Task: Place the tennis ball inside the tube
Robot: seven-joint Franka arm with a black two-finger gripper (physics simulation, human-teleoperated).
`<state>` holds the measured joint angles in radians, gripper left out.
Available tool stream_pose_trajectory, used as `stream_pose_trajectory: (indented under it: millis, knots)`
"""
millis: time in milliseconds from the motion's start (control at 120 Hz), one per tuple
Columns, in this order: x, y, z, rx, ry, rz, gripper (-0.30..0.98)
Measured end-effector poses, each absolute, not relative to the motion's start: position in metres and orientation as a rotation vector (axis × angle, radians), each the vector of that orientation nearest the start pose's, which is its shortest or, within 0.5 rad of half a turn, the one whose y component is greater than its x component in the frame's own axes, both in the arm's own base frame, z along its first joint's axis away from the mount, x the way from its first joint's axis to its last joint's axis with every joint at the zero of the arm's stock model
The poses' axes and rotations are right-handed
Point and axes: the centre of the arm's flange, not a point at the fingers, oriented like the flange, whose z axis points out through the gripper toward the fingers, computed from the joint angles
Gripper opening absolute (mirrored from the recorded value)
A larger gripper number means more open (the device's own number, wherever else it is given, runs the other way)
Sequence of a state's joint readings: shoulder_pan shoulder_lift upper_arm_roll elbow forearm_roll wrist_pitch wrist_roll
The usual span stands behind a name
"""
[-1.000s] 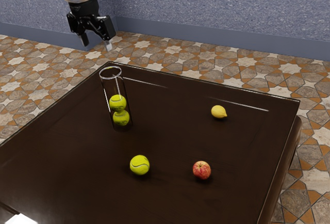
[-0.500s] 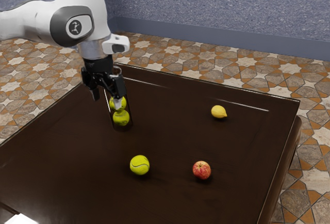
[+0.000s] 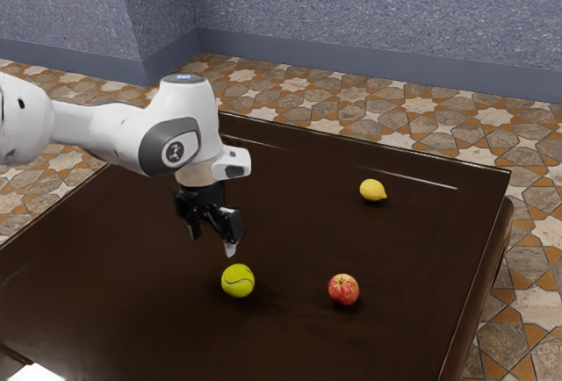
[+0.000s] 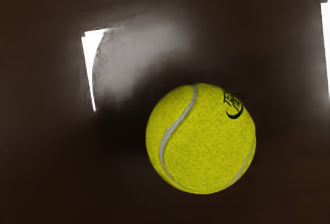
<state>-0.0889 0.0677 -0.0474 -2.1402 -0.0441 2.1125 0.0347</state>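
Observation:
My gripper [image 3: 212, 242] is open above the table, its fingers apart with nothing between them. Just below and slightly toward the exterior view's right, the loose tennis ball [image 3: 238, 281] rests on the tabletop. In the wrist view that same tennis ball [image 4: 201, 139] appears large, lying under the hand. The clear tube with two balls inside is hidden behind the arm in the exterior view.
A red apple [image 3: 343, 290] sits on the dark table [image 3: 290, 337], a short way from the ball toward the exterior view's right. Farther back lies a yellow lemon [image 3: 372, 190].
The arm has swung in over the table and come down from the upper left to just above the loose ball, covering the tube from sight. The ball, apple and lemon have not moved.

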Motion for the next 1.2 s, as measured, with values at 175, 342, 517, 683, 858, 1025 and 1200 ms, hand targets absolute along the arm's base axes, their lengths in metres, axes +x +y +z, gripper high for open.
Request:
stream_pose_trajectory:
  millis: [175, 342, 517, 683, 858, 1025, 1200]
  knots:
    - [0.542, -0.090, 0.319, -3.165, 0.256, 0.164, 0.69]
    - [0.548, -0.091, 0.282, -3.169, 0.243, 0.175, 0.69]
    - [0.549, -0.099, 0.257, -3.178, 0.242, 0.175, 0.69]
    - [0.550, -0.104, 0.248, -3.181, 0.242, 0.170, 0.68]
    - [0.550, -0.104, 0.245, -3.183, 0.232, 0.166, 0.41]
    - [0.550, -0.104, 0.272, -3.186, 0.231, 0.137, 0.42]
    - [0.546, -0.094, 0.354, -3.197, 0.207, 0.067, 0.42]
